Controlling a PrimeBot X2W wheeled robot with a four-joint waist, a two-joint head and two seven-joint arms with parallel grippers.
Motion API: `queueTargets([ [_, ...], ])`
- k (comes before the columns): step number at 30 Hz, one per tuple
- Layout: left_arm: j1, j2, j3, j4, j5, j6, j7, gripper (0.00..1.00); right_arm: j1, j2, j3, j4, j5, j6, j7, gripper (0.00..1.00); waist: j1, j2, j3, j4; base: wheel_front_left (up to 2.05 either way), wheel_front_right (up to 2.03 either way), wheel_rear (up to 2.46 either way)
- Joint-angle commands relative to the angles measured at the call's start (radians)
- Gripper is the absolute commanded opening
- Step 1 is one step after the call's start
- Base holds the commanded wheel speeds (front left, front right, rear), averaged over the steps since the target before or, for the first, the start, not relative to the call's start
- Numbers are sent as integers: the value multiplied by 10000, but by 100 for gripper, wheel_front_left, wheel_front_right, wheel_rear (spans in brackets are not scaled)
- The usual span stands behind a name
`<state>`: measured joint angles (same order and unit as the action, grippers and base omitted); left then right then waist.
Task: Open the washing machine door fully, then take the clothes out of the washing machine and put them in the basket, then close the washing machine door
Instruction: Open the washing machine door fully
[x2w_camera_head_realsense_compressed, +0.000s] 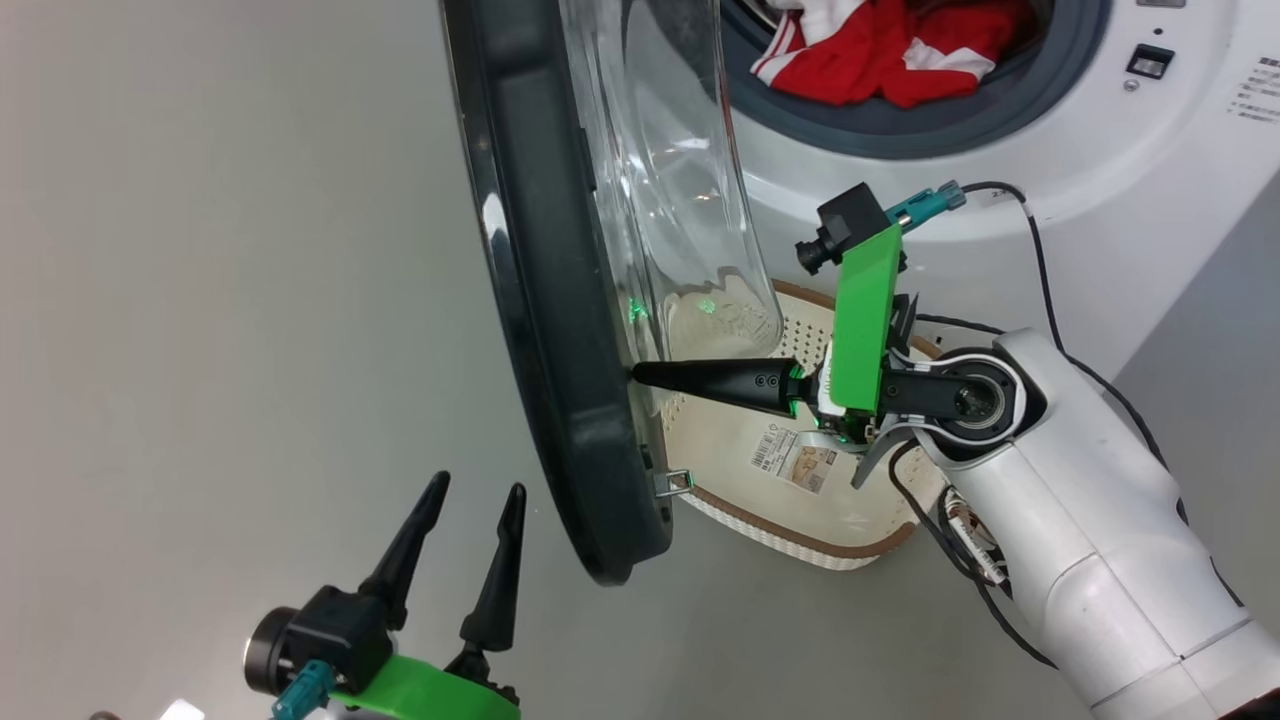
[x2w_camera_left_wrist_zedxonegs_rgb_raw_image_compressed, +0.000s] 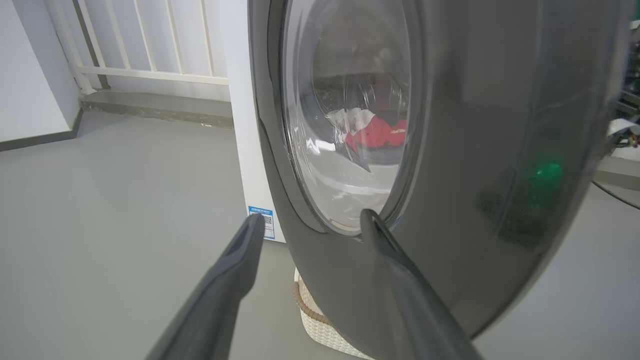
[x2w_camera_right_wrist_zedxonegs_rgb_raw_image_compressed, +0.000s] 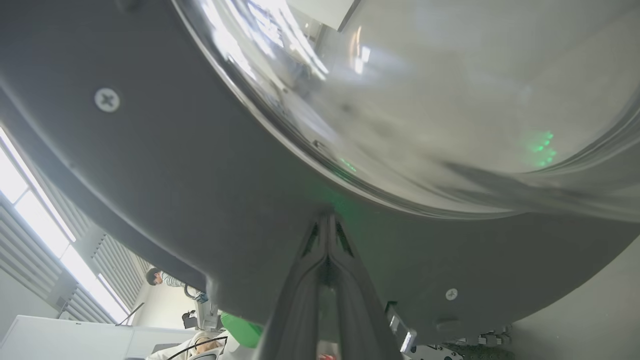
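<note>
Contact sits on the inside of the washing machine door (x2w_camera_head_realsense_compressed: 560, 330): your right fingers (x2w_camera_head_realsense_compressed: 700, 380) are pressed flat together with nothing between them, and their tips touch the door's dark inner rim just below the bulging glass window (x2w_camera_head_realsense_compressed: 680, 200). The right wrist view confirms it, with the 2 fingers meeting in 1 point against the rim under the curve of the glass. The door stands partly open, edge-on to your head camera, with its metal latch (x2w_camera_head_realsense_compressed: 675, 483) showing near the bottom edge. Your left fingers (x2w_camera_head_realsense_compressed: 410, 540) are spread wide and hold nothing; they point up at the door's outer face, close to its lower edge, and the head view shows a gap between them and the rim. The clothes (x2w_camera_head_realsense_compressed: 880, 50) lie in the mouth of the washing machine (x2w_camera_head_realsense_compressed: 1100, 150), a red and white bundle resting on the grey seal; through the glass you also see them in the left wrist view. The basket (x2w_camera_head_realsense_compressed: 800, 545) sits on the grey floor (x2w_camera_head_realsense_compressed: 200, 300) just in front of the machine, on the inner side of the door and under your right wrist, with a paper label (x2w_camera_head_realsense_compressed: 795, 462) on its bottom. A person (x2w_camera_right_wrist_zedxonegs_rgb_raw_image_compressed: 162, 277) is visible far off in the right wrist view.
</note>
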<state>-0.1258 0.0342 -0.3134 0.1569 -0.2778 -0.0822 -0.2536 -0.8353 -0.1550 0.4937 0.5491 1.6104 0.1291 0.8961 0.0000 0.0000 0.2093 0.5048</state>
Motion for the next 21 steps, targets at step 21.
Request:
queueTargets([
  [21, 197, 160, 628, -406, -193, 539, -82, 100, -47, 829, 428, -166, -61, 16, 256, 0, 0, 0, 5, 575, 0, 0, 0],
])
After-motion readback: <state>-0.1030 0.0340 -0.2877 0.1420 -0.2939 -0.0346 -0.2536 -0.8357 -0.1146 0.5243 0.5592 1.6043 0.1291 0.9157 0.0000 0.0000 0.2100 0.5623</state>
